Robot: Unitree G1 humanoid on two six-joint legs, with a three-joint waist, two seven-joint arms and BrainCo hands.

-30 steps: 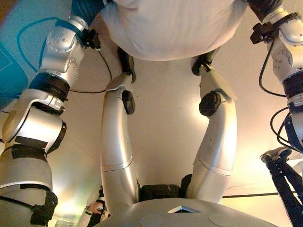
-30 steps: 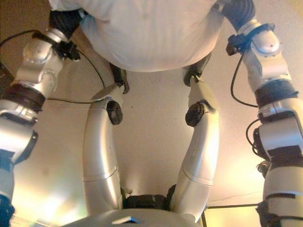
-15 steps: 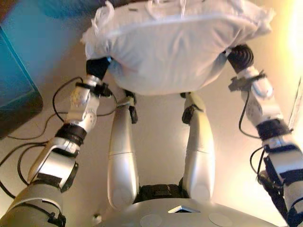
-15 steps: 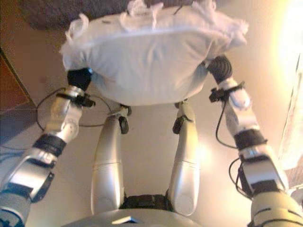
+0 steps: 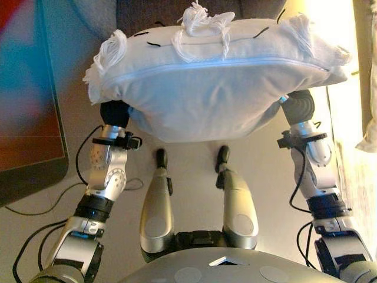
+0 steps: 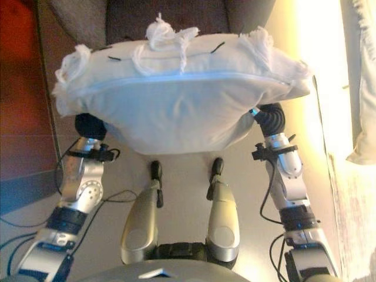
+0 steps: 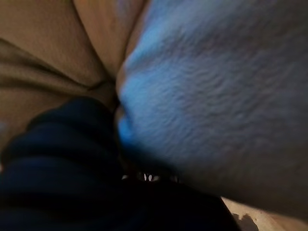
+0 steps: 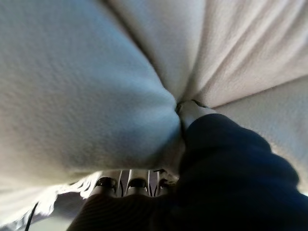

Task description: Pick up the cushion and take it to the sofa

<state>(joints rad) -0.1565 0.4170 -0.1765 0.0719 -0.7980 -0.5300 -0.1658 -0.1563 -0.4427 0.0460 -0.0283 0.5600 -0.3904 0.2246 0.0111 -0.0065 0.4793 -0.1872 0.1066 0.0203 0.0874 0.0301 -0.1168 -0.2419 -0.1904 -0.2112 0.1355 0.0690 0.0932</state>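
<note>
A white cushion with tassels along its far edge hangs in front of me, carried between both arms. My left hand goes in under its left side and my right hand under its right side; the cushion hides the rest of both. In the left wrist view the dark cover presses against the cushion cloth. The right wrist view shows the same: cover against cloth. The dark grey sofa lies just beyond the cushion's far edge.
A dark-framed panel stands on the floor at the left. A pale cloth hangs at the right edge beside a bright strip of floor. Beige floor lies below the cushion.
The whole picture has shifted, so the camera has moved. The cushion stays between both arms but now shows in full, higher up. The sofa has come into view beyond it.
</note>
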